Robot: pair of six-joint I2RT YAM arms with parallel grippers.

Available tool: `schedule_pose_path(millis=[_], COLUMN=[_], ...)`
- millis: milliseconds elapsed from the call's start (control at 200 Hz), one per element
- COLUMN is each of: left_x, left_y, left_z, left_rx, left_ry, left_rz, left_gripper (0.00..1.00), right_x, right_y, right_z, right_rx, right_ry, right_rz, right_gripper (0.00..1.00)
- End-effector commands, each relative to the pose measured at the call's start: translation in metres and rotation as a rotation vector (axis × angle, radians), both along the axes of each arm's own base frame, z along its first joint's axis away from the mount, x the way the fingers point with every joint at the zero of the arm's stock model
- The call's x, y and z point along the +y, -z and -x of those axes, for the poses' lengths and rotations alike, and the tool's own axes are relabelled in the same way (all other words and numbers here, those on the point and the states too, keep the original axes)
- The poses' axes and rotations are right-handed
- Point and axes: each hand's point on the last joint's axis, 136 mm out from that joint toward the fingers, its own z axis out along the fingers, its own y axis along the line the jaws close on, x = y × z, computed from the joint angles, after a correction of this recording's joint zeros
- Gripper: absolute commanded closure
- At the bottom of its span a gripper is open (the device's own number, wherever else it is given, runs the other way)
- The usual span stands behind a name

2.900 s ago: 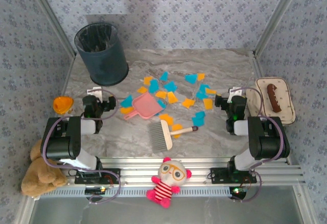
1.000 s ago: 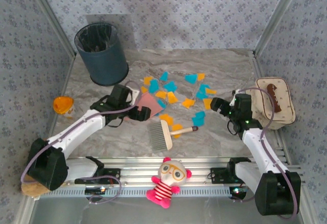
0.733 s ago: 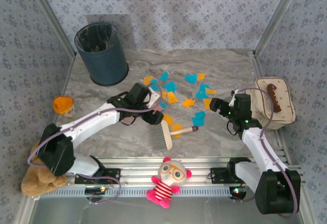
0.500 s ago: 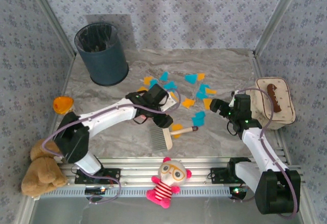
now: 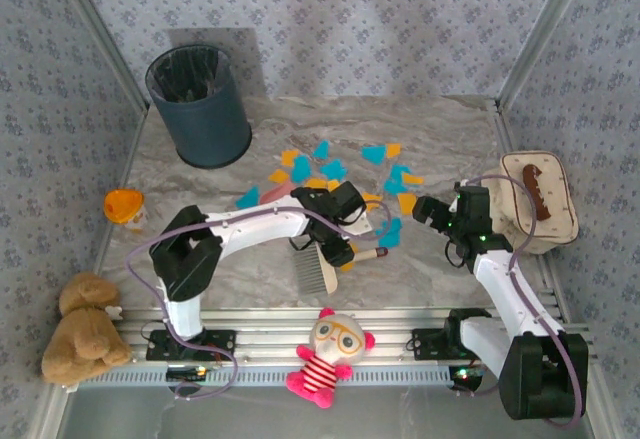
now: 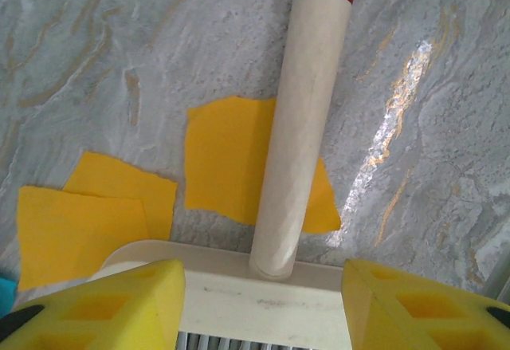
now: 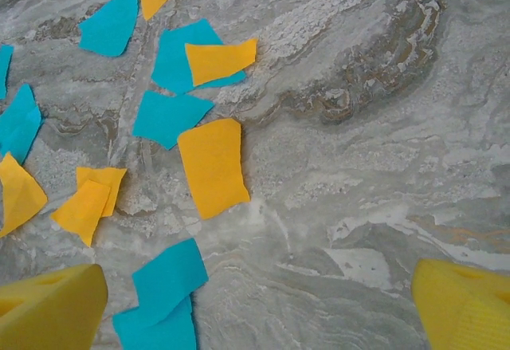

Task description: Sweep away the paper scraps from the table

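Orange and cyan paper scraps (image 5: 372, 153) lie scattered over the middle of the marble table (image 5: 440, 129). A cream hand brush (image 5: 316, 267) lies near the front, and its handle (image 6: 307, 119) rests across an orange scrap (image 6: 219, 155). My left gripper (image 5: 338, 244) hangs open over the joint of handle and brush head (image 6: 263, 294), one yellow finger (image 6: 100, 306) on each side, touching nothing. My right gripper (image 5: 428, 209) is open at the scraps' right edge, above bare marble, with cyan and orange scraps (image 7: 211, 163) just ahead of it.
A dark bin (image 5: 200, 104) stands back left. The pink dustpan (image 5: 278, 191) is mostly hidden under my left arm. An orange cup toy (image 5: 123, 204) sits at the left edge. A cream bag (image 5: 560, 224) lies right. A plush doll (image 5: 330, 354) and teddy (image 5: 80, 329) lie by the front rail.
My left arm has swung right, from over the pink dustpan to above the brush. My right arm reached out towards the scraps earlier and has since barely moved.
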Motion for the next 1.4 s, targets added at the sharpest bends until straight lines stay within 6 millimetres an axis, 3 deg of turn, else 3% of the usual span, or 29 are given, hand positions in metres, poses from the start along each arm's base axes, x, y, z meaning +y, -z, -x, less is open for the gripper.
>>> schedule_pose_path(millis=[0, 914, 1249, 1394], left_x=[0.0, -0.002, -0.001, -0.003], left_y=[0.001, 0.049, 0.057, 0.049], left_z=[0.007, 0.013, 0.01, 0.011], left_rx=[0.018, 0.077, 0.069, 0.055], left_ry=[0.07, 0.121, 0.122, 0.123], left_rz=[-0.033, -0.139, -0.158, -0.123], left_gripper=[0.46, 0.56, 0.64, 0.71], right_x=[-0.006, -0.016, -0.018, -0.018], right_y=[0.006, 0.013, 0.015, 0.013], right_z=[0.005, 0.01, 0.011, 0.01], right_rx=[0.036, 0.07, 0.071, 0.064], right_ry=[0.038, 0.081, 0.093, 0.096], right_rz=[0.0, -0.004, -0.005, -0.011], right_gripper=[0.0, 0.0, 0.0, 0.0])
